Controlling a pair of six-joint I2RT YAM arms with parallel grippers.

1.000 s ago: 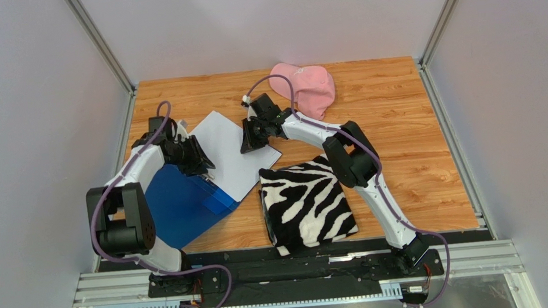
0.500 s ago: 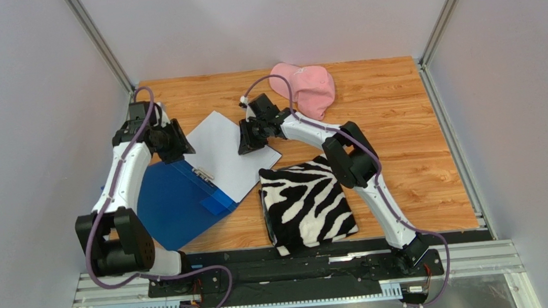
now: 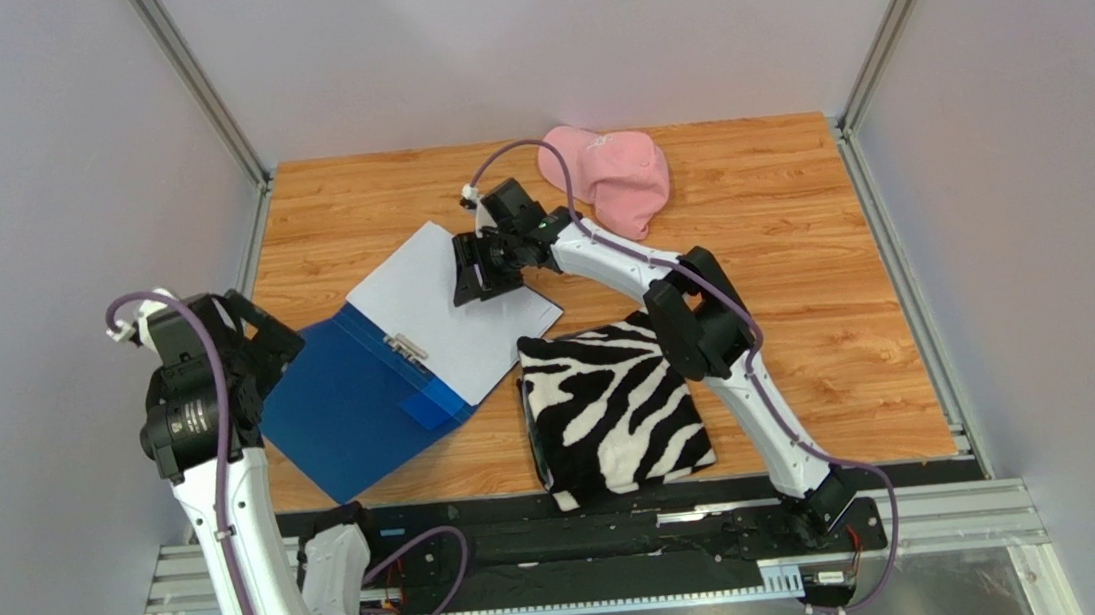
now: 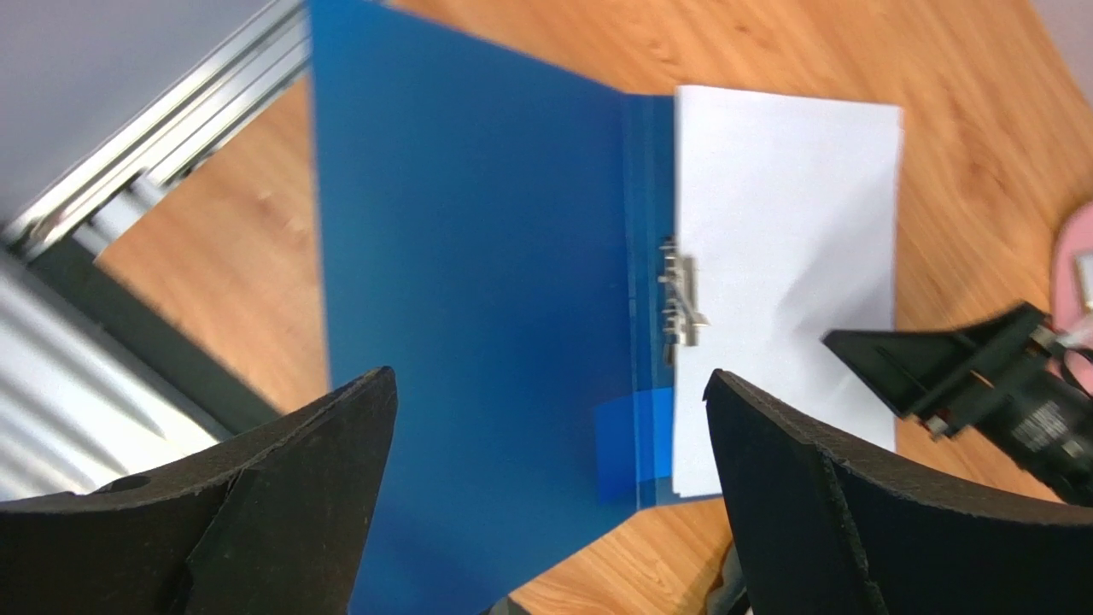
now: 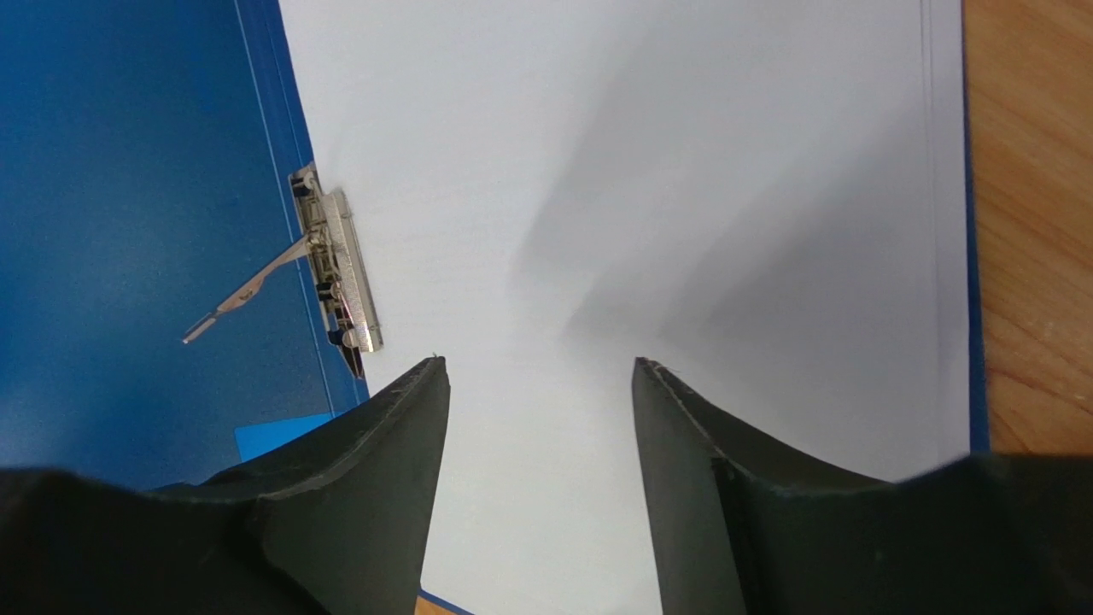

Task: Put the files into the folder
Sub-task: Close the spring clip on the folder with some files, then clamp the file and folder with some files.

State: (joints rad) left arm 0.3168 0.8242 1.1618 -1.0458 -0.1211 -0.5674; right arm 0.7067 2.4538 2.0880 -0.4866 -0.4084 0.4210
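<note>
White paper sheets (image 3: 447,295) lay in your open flat blue folder (image 3: 345,410), left of centre. Your left gripper (image 4: 545,385) and right gripper (image 5: 539,372) stood open, empty. Next, you likely had to fold it shut.

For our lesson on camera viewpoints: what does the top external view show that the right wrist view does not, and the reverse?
Only the top external view: the pink cap, the zebra-striped cloth. Only the right wrist view: the metal clip with its lever lifted. Both: the open blue folder with the files lying in it.
</note>
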